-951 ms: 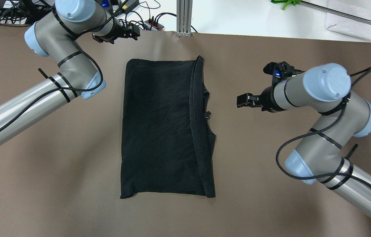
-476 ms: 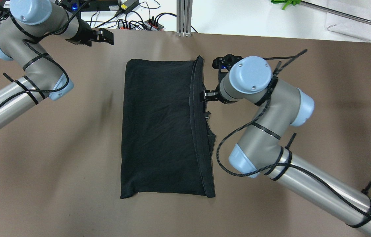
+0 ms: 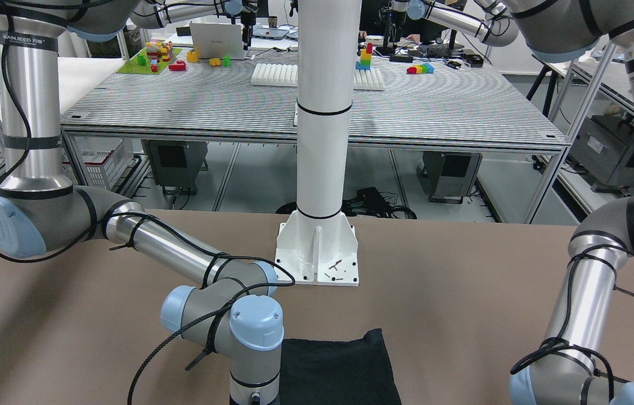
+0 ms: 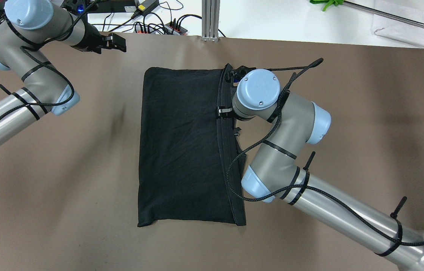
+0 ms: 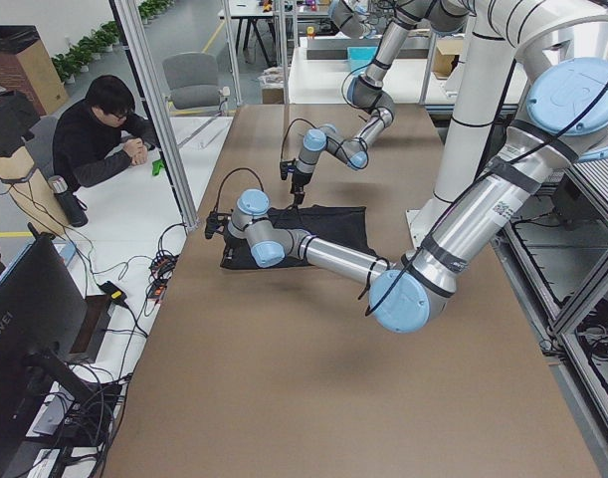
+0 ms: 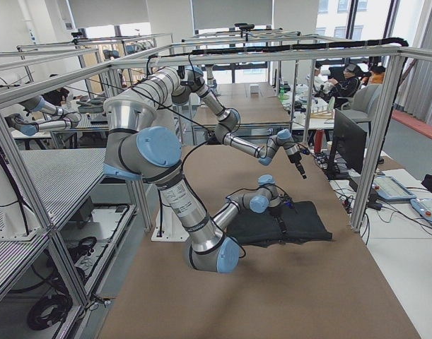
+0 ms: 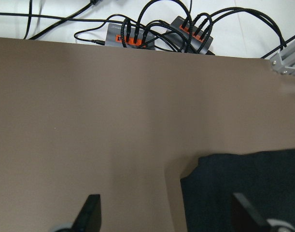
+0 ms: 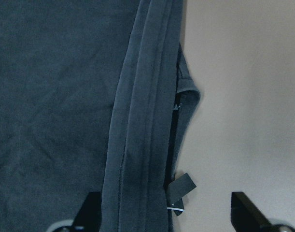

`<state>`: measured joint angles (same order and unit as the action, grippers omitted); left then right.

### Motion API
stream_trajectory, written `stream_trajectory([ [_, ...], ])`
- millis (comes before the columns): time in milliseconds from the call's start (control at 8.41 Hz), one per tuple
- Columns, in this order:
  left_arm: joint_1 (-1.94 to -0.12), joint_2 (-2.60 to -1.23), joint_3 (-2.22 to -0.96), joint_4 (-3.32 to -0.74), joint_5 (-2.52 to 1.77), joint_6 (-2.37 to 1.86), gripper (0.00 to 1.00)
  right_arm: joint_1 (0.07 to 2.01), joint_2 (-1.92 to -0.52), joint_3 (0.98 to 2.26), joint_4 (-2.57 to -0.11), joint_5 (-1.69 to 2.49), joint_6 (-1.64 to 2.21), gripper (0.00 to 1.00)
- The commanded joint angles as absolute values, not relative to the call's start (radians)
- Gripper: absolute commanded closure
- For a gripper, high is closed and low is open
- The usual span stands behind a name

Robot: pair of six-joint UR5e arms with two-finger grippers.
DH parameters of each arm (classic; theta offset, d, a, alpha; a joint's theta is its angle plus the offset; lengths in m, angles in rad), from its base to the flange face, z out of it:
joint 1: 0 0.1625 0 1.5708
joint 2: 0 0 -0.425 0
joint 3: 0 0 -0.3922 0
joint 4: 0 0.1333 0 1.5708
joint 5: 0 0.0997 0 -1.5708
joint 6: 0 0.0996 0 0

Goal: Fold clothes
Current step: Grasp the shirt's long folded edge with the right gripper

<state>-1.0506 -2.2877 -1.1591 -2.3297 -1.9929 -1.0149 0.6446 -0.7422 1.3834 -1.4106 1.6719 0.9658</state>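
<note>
Clothes (image 4: 181,146) lie folded in a flat rectangle mid-worktop (image 4: 84,169), with the right claw (image 4: 224,112) low over their hemmed right edge, fingers apart, and the left claw (image 4: 117,41) likewise apart, just beyond their far left corner.

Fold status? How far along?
Done: the black garment lies folded into a long flat rectangle. In hand: the right gripper, open, sits over its hemmed edge; nothing gripped. The left gripper hovers open off the far corner. Left: probably a crosswise fold.
</note>
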Motion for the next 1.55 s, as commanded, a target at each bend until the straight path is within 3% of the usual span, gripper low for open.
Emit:
stream_trajectory([
  [0, -1.051, -2.287, -1.158, -2.33, -1.993, -1.022, 0.06, 0.608, -0.723, 1.324, -1.41, 1.646, 0.976, 0.06],
  [357, -1.051, -2.287, -1.154, -2.329, -1.991, -1.022, 0.06, 0.601, -0.672, 1.247, -1.408, 1.631, 1.023, 0.06],
  [1427, -1.045, -2.289, -1.137, -2.329, -1.988, -1.028, 0.06, 0.598, -0.673, 1.195, -1.37, 1.586, 1.054, 0.06],
])
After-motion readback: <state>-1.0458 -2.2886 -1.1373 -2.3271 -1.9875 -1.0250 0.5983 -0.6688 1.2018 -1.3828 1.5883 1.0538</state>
